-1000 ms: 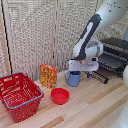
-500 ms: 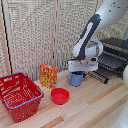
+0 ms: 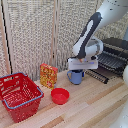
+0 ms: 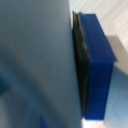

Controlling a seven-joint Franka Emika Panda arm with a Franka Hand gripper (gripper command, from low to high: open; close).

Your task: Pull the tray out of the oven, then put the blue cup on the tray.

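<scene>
The blue cup [image 3: 75, 76] is just lifted off the wooden table in front of the oven [image 3: 116, 50], its handle toward the exterior view's left. My gripper [image 3: 81, 66] is lowered onto the cup's rim and hides it. In the wrist view a blue finger with a black pad [image 4: 82, 70] presses flat against the blurred grey-blue cup, so the gripper is shut on its wall. The oven's door hangs open, and the tray [image 3: 108, 61] of thin dark bars sticks out over the door.
A red bowl [image 3: 60, 95] lies in front of the cup. An orange box [image 3: 48, 75] stands beside it. A red plastic basket [image 3: 20, 95] fills the exterior view's left. A slatted screen closes off the back.
</scene>
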